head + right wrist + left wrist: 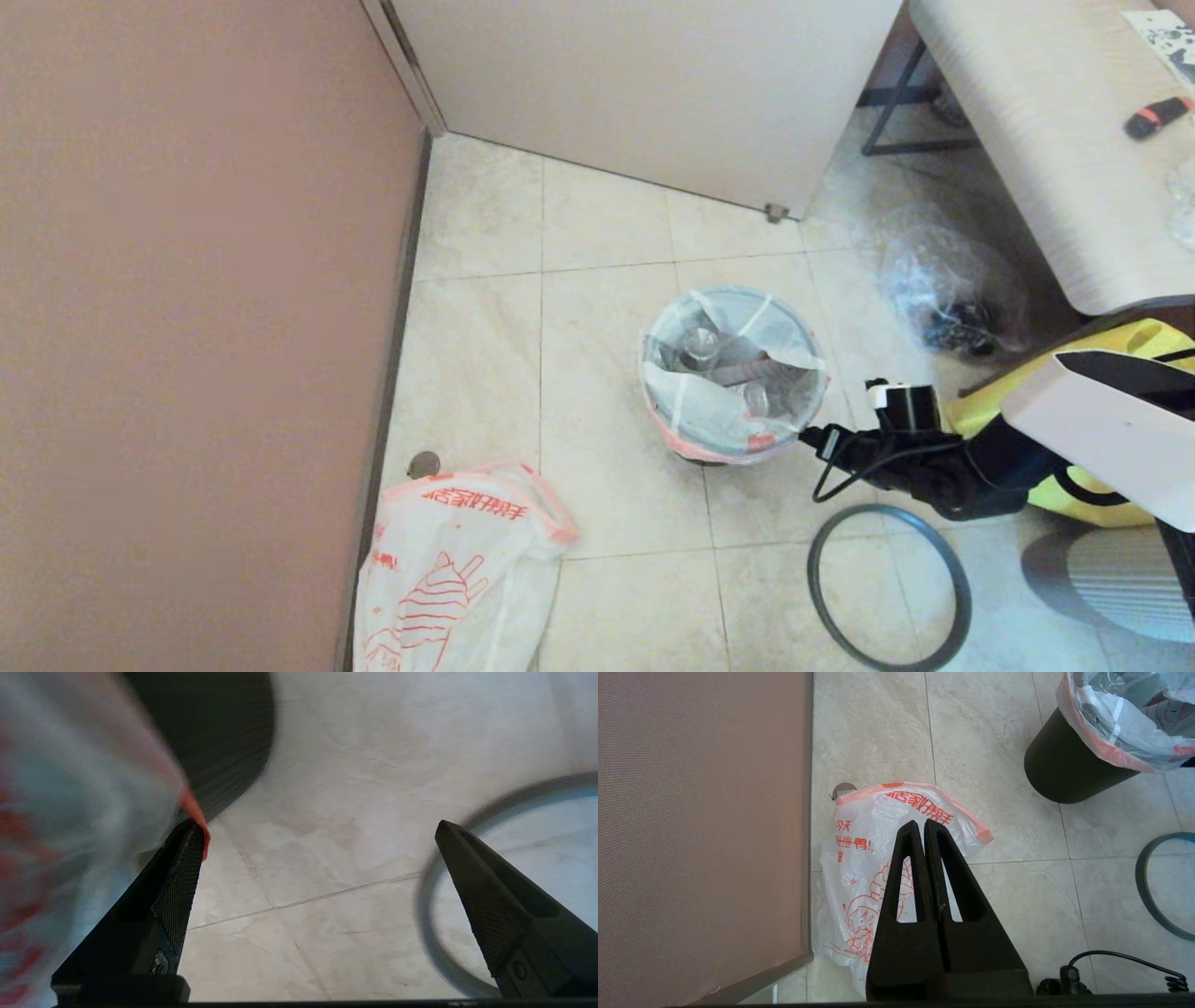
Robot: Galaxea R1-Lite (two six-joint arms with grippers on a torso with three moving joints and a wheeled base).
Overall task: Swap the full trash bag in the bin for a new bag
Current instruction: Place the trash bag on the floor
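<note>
Beside bin (695, 455) | hoop (889, 588) flat on floor | clear bag (943, 289) beyond

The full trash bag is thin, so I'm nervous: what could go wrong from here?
1. The right pincer, open at the pink rim of the full trash bag, might pinch only film, which could tear under the bottles.
2. A sideways pull might tip the bin.
3. The hoop lies on the floor right under that arm; the bag might snag it.

A black bin (1064, 772) is being lined by a white see-through bag (733, 373) with a pink rim. Red-orange characters and a hand drawing are being shown on the limp white bag (448, 569). A dark grey hoop (887, 583) is being set off against pale beige tiles (607, 224).
</note>
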